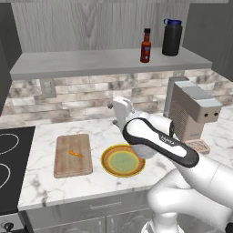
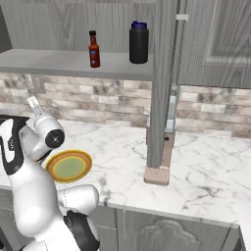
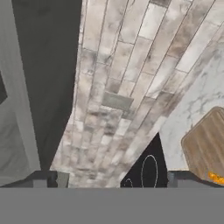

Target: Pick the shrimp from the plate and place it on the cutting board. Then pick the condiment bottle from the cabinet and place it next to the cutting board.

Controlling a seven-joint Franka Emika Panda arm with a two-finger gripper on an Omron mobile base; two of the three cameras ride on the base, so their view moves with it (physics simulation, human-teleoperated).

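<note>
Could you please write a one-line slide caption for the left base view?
Shrimp lies on the cutting board beside the empty plate; condiment bottle waits on the cabinet.

We look down from behind, left and right, sharing the plate (image 1: 123,160); our hand camera faces the brick wall (image 3: 127,87).

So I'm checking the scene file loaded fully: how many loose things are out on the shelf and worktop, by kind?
Bottles: 2, the red condiment bottle and the black bottle with a blue lid, both on the shelf
Plates: 1
Cutting boards: 1
Shrimp: 1, lying on the board
Total: 5
</note>
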